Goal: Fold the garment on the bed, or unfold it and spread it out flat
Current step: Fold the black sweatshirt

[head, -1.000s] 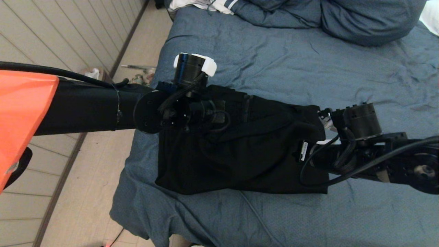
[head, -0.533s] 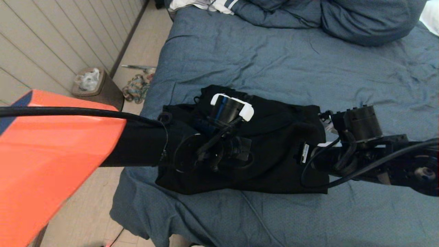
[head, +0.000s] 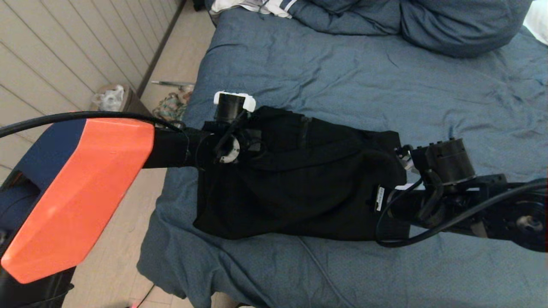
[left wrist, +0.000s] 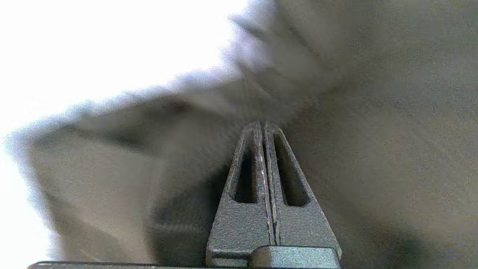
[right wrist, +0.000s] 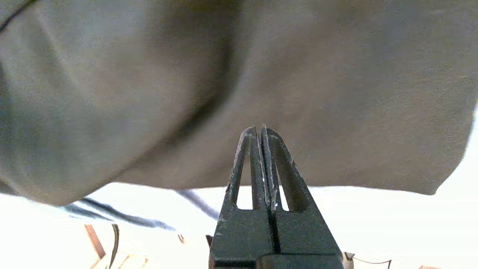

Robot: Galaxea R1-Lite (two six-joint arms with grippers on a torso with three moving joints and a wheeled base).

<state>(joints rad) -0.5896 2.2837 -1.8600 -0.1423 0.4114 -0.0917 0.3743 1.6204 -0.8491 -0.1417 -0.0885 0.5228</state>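
Bed: a wide bed [head: 342, 77] under a wrinkled slate-blue duvet fills most of the head view, with matching blue pillows [head: 462, 25] bunched along the top edge.
Garment: a black hooded sweatshirt [head: 299, 184] lies in a loose, partly folded heap at the centre of the frame, on the near left part of the bed.
Left gripper: the left gripper [left wrist: 263, 125] sits at the garment's upper left edge in the head view; its wrist camera shows both fingers pressed together, tips against dark fabric. I cannot tell whether cloth is pinched between them.
Right gripper: the right gripper [right wrist: 261, 129] is at the garment's right end, centre right of the frame. Its fingers are closed together, the tips over the lying cloth, inside its edge; whether fabric is caught I cannot tell.
Left arm: an orange and black arm shell [head: 81, 188] crosses the lower left of the frame.
Floor side: beside the bed at upper left stand a small bin [head: 112, 99] and a multicoloured rag [head: 169, 107] on pale flooring.
Far corner: a white striped cloth [head: 257, 6] lies at the top edge.
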